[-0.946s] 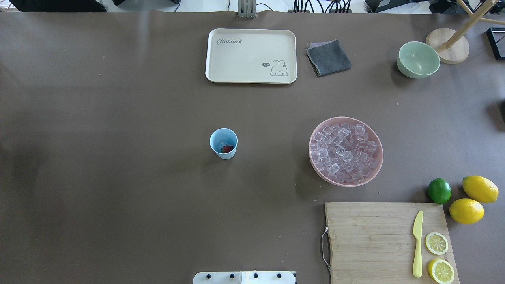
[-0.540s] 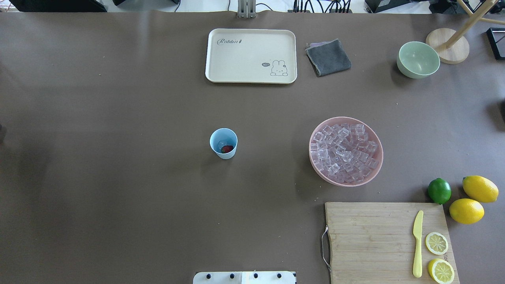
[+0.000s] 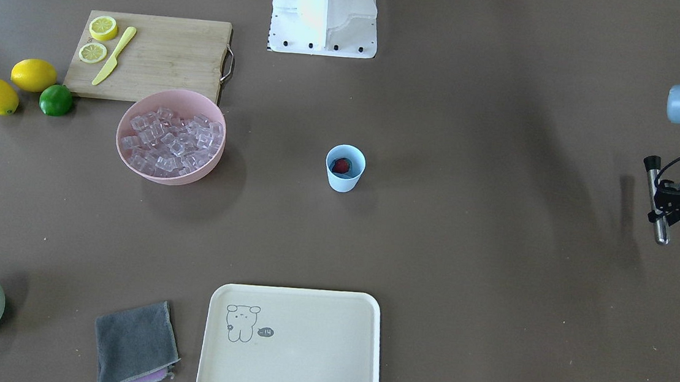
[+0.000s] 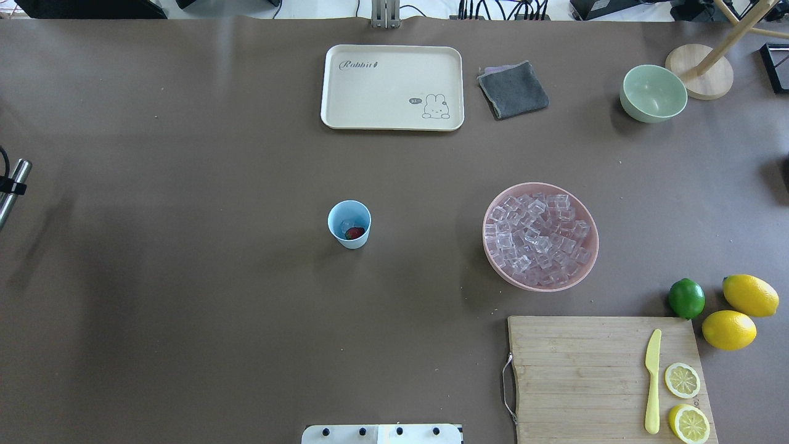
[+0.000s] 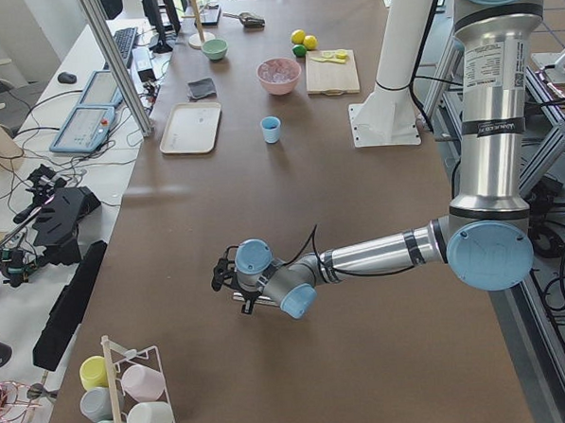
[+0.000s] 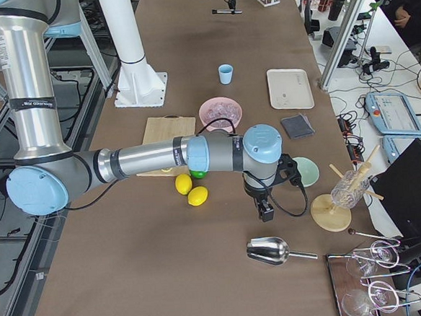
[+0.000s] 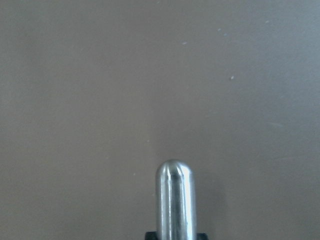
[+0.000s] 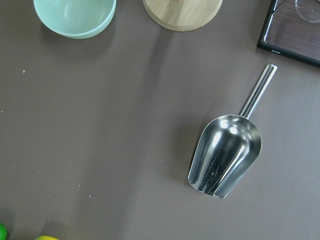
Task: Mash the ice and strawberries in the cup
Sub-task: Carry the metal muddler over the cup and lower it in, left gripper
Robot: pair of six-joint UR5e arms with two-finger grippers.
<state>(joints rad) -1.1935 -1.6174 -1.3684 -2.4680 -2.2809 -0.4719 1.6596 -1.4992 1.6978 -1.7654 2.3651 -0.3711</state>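
Holding steel rod, left gripper hovers well apart from cup.

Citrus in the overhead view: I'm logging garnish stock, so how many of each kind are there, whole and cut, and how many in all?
Whole lemons: 2
Lime: 1
Cut lemon pieces: 2
Total: 5

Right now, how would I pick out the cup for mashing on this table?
On the brown table, look midway between the robot's white base and the cream rectangular tray. The small pale blue plastic tumbler stands alone there, narrower than the nearby wide pink bowl of ice, with a dark red berry inside.
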